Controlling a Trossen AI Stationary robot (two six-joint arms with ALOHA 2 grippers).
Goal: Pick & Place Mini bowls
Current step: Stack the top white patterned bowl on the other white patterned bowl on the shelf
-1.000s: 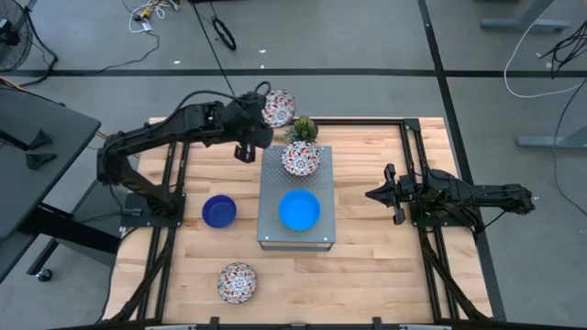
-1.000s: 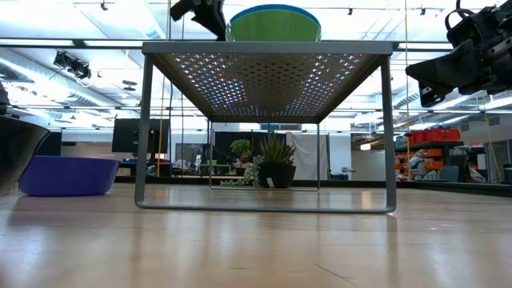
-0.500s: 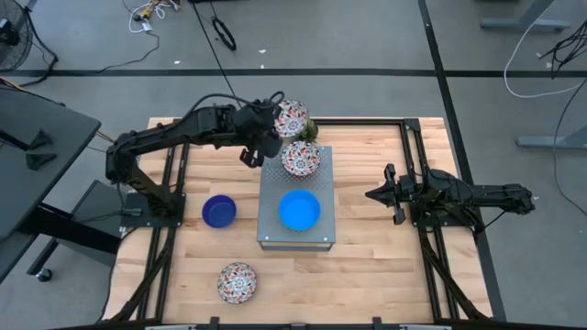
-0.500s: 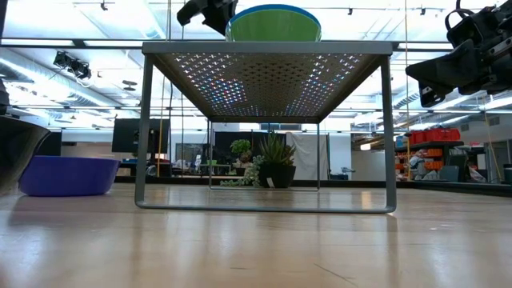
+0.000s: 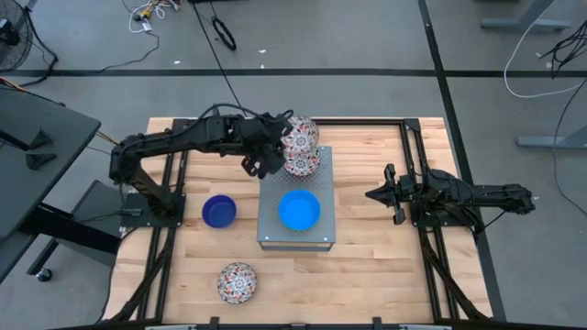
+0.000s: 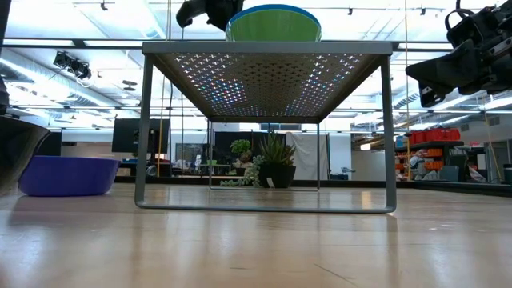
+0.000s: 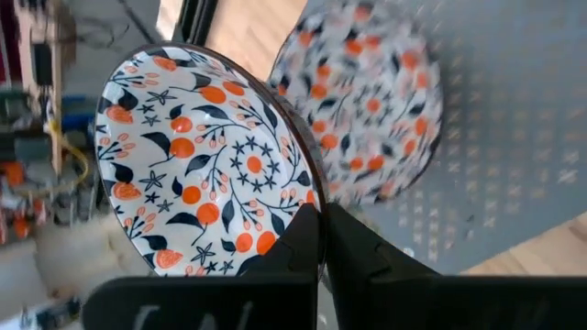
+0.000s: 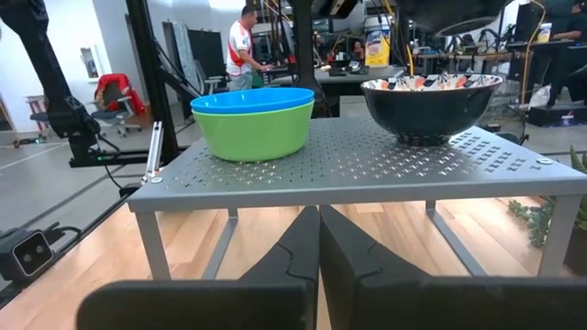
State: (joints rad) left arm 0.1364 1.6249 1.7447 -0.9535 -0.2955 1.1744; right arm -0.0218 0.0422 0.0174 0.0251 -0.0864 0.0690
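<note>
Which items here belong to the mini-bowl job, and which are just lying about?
Job:
- floral bowl pinched in left gripper
- floral bowl on box
- light blue bowl nested in green bowl
- dark blue bowl
- floral bowl on table

Lying about:
- grey perforated box
- spiky plant

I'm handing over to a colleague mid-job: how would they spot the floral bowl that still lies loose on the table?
Start at the grey perforated metal stand in the middle of the wooden table. Come to the table's near edge, left of the stand: the floral bowl sits alone there. The other two floral bowls are at the stand's far end, and the nearby dark blue bowl is plain.
</note>
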